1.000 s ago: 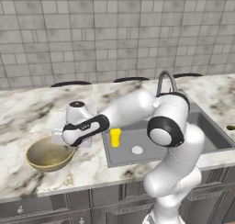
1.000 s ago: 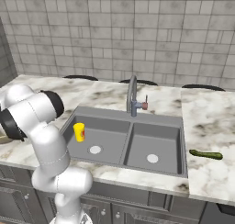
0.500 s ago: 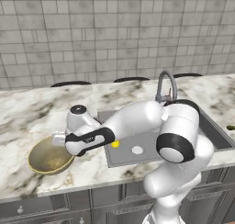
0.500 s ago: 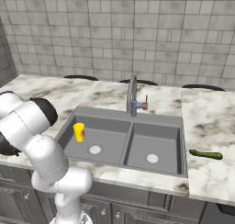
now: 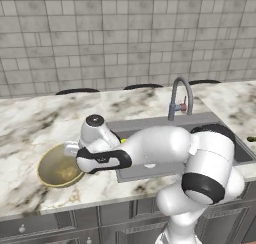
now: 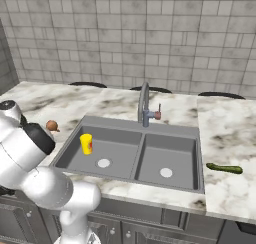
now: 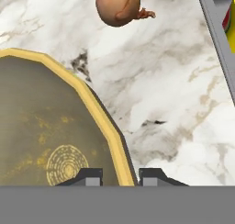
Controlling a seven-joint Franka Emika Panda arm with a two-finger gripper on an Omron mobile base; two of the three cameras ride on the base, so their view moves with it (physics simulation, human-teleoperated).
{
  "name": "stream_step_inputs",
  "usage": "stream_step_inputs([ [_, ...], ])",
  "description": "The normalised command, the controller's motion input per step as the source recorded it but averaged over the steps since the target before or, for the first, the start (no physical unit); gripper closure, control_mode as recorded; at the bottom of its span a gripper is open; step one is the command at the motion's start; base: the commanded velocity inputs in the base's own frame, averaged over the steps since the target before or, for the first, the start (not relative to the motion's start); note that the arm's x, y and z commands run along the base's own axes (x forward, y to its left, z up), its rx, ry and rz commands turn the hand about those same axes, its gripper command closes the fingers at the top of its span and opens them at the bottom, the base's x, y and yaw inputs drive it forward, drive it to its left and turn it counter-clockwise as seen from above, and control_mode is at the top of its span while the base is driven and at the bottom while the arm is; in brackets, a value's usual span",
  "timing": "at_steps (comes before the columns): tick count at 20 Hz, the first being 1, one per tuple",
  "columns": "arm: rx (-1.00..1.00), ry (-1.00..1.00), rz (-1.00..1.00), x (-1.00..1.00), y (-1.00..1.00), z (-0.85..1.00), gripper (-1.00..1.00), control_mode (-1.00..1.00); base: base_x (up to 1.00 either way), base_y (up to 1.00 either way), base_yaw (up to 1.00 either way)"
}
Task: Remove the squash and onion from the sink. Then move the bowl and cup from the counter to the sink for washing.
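In the left base view the white arm is bent low and stretched to the left across the counter (image 5: 30,133), its hand brought down over the right rim of the bowl (image 5: 57,168), which is held tilted over the marble to the left of the sink (image 5: 150,124); the gripper's tips are hidden behind the hand there, so their spread cannot be told from this side. In the right base view the arm's shoulder and elbow are seen at the lower left, the cup (image 6: 86,143) is seen standing upright in the left basin near its left wall, the onion (image 6: 51,126) is seen on the counter just left of the sink, and the squash (image 6: 224,168) is seen lying on the counter to the right of the sink, well apart from the arm. In the hand view the gripper (image 7: 119,177) is seen with its two fingertips set narrowly apart, one on each side of the bowl's yellow rim; they hold the bowl by the rim. The onion lies on the marble beyond the bowl, apart from it.
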Motion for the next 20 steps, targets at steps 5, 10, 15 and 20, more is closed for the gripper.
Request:
stream_step_inputs([
  [5,0.06,0.0,-0.11,0.04,-0.21,0.27,1.0,-1.0,0.0,0.0,0.0],
  [10,0.09,0.01,-0.08,-0.03,-0.2,0.29,1.0,-1.0,0.0,0.0,0.0],
  [15,0.08,0.14,-0.13,-0.01,-0.2,0.26,1.0,-1.0,0.0,0.0,0.0],
  [20,0.05,0.14,-0.14,0.0,-0.26,0.21,1.0,-1.0,0.0,0.0,0.0],
])
